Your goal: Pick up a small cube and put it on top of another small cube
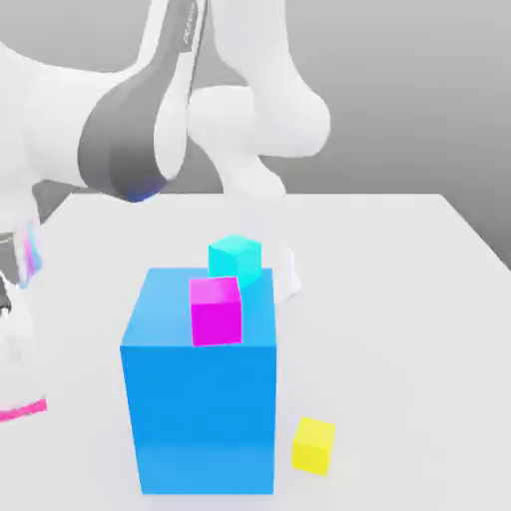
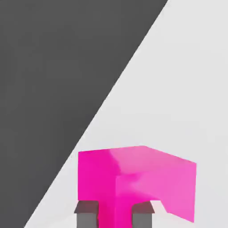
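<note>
Cube clamped, low centre of hand view.
Jaws (image 2: 115,213) clamped on small hot-pink cube (image 2: 138,182): plain faces, reddish pink, grey fingers (image 2: 87,213) pressed to either side, white bench (image 2: 187,89) behind. Exterior view: magenta cube (image 1: 217,310) and cyan cube (image 1: 236,258) atop large blue cube (image 1: 200,399), centre frame; yellow cube (image 1: 313,445) lower right on bench.
</note>
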